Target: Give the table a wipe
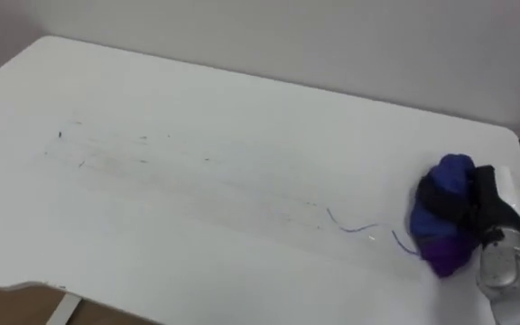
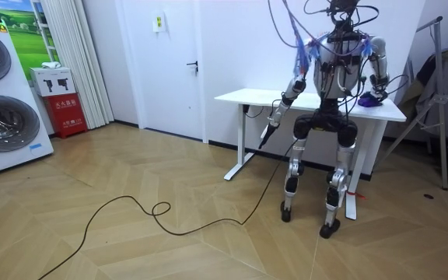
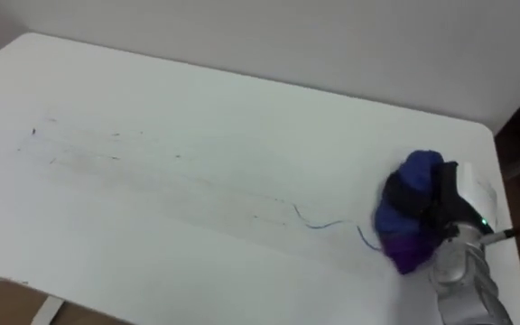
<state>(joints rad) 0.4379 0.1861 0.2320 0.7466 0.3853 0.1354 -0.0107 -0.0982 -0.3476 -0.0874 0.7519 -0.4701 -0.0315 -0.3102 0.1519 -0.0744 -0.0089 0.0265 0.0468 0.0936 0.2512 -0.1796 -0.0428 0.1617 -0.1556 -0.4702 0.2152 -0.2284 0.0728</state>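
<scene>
Right robot hand [image 1: 486, 194] has its dark fingers curled round a bunched blue-purple cloth [image 1: 445, 217], at the right end of the surface [image 1: 197, 99]. It looks soft, light and squishy, so I'd grip the wad's top. A blue pen squiggle [image 1: 352, 226] sits nearer the surface's middle. Left robot hand [image 2: 272, 118] hangs below its front edge.

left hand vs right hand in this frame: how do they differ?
Right hand rests at the right end of the table; left hand hangs lower than the table, at the robot's side. Right hand is curled round the blue and purple cloth; left hand touches neither cloth nor table. Right hand is placed to wipe; left hand is idle.
</scene>
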